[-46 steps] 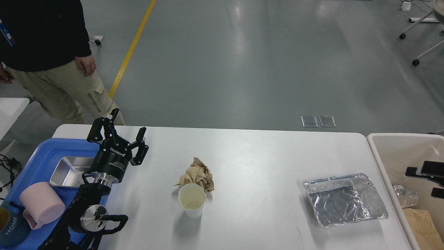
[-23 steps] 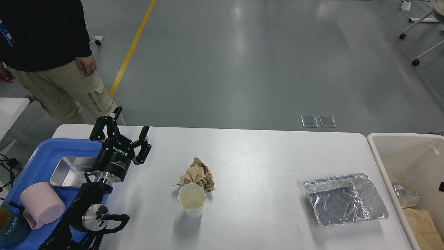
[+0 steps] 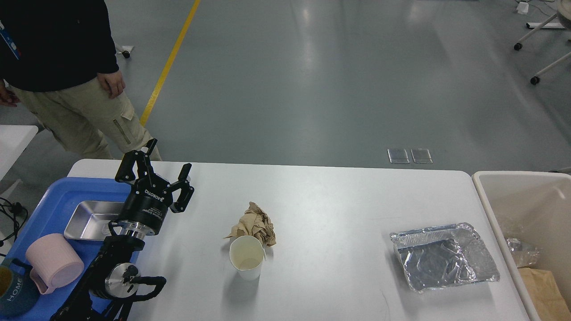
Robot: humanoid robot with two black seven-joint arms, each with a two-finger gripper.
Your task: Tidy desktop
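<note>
Mugs: a pink mug (image 3: 53, 261) and a dark mug (image 3: 11, 290) are sitting in the blue tray (image 3: 62, 191) at the near left, likely as keepers sorted apart from rubbish.
Paper cup: a white cup (image 3: 246, 257) is standing upright near the middle of the worktop (image 3: 339, 200), touching the crumpled brown paper (image 3: 255, 228) just behind it.
Foil tray: a dented foil tray (image 3: 442, 256) is lying on the right, near the beige bin (image 3: 526, 200), which is already holding a brown bag and clear wrap, so it looks like the place for waste.
Steel pan: a shiny pan (image 3: 91, 218) is resting in the blue tray, beside the arm.
Left gripper (image 3: 158, 167): hovering over the worktop's far left, at the tray's edge, jaws standing apart and gripping nothing.
Worktop relative to jaws: it is spreading beneath them and away to the right; the cup and paper are lying well apart from them.
Right gripper: not showing.
Person (image 3: 62, 67): standing beyond the far left corner.
</note>
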